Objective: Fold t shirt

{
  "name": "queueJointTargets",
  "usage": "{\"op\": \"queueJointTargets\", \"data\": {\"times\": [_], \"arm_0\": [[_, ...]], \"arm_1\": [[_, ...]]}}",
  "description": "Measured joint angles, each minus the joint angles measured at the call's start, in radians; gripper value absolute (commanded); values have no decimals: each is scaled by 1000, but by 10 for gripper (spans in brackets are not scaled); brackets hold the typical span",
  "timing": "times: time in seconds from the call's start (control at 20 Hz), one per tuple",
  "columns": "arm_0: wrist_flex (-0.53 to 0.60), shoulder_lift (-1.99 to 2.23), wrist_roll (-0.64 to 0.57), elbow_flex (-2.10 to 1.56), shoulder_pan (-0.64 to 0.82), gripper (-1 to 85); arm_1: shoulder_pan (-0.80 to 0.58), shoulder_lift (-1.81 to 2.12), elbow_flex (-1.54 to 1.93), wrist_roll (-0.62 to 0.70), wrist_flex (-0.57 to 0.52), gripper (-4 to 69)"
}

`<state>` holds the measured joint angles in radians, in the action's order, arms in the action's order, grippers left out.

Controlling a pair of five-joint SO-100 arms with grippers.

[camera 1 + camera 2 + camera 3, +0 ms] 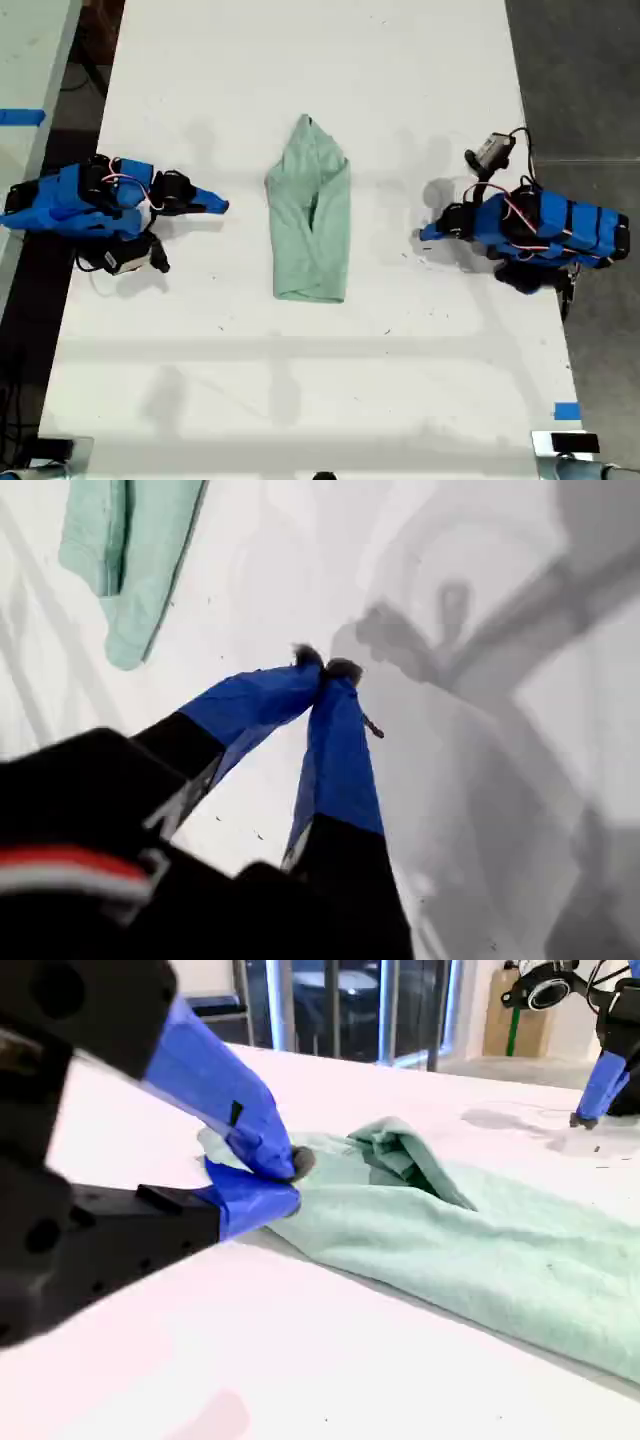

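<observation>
The pale mint-green t shirt [310,215] lies in the middle of the white table [300,390], folded lengthwise into a narrow wrinkled strip. My first gripper [428,234] rests low at the exterior view's right, shut on nothing, a short gap from the shirt. In the first wrist view its tips [325,668] meet over bare table, with the shirt [130,550] off to one side. My second gripper [222,207] sits at the exterior view's left, also shut and apart from the cloth. The second wrist view shows its tips [290,1175] closed in front of the shirt [480,1250].
A second pale table with blue tape [22,117] stands at the exterior view's left. Dark floor runs along the exterior view's right edge. A blue tape mark [567,411] and a dark device [572,442] sit at the exterior view's lower right corner.
</observation>
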<state>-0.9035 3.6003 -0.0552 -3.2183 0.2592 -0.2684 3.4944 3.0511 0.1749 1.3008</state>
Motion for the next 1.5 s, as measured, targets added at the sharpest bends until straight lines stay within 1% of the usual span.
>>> {"op": "queueJointTargets", "data": {"times": [0.05, 0.1, 0.15, 0.2, 0.25, 0.35, 0.45, 0.55, 0.6, 0.65, 0.7, 0.75, 0.8, 0.9, 1.0, 1.05, 1.15, 1.25, 1.35, 1.4, 1.45, 1.5], "arm_0": [[0, -3, 0, 0, 0, -1], [40, -52, -2, 40, -14, -1], [143, -156, -2, 74, -51, -1], [227, -267, -2, 67, -57, -1], [247, -328, -2, 61, -44, -1], [164, -207, -2, 49, -43, -1], [117, -104, -2, 49, -49, -1], [97, -201, 0, 147, -52, -1], [95, -310, 8, 232, -54, 34], [87, -449, 29, 345, -61, 98], [81, -609, 63, 459, -103, 148], [81, -792, 89, 575, -158, 170], [81, -950, 110, 686, -198, 179], [51, -1262, 137, 893, -245, 193], [-3, -1569, 150, 1117, -288, 217], [-49, -1713, 153, 1232, -302, 221], [-138, -1982, 161, 1456, -324, 222], [-190, -2194, 163, 1644, -333, 231], [-267, -2362, 166, 1832, -347, 235], [-307, -2437, 169, 1919, -354, 230], [-337, -2490, 169, 1991, -356, 183], [-353, -2522, 170, 2029, -357, -1]], "arm_1": [[0, 0, 0, -2, 2, -25], [5, 0, -3, -49, 29, -25], [5, 0, -6, -92, 49, -25], [5, 0, -6, -112, 54, -25], [9, 0, -6, -117, 54, -25], [12, 0, -6, -117, 54, -24], [12, -3, -31, -117, 58, -20], [25, -135, -164, -118, 75, -21], [46, -282, -281, -121, 75, -20], [84, -462, -420, -135, 74, 15], [132, -653, -565, -146, 64, 64], [179, -862, -707, -149, 38, 114], [227, -1039, -845, -149, 9, 146], [301, -1388, -1117, -144, -14, 184], [348, -1709, -1405, -132, 14, 204], [365, -1848, -1545, -123, 44, 206], [385, -2036, -1736, -117, 66, 206], [393, -2098, -1775, -120, 83, 208], [399, -2137, -1776, -117, 80, 212], [400, -2157, -1776, -117, 74, 215], [400, -2168, -1776, -117, 66, 217], [400, -2175, -1776, -118, 58, 217]]}}
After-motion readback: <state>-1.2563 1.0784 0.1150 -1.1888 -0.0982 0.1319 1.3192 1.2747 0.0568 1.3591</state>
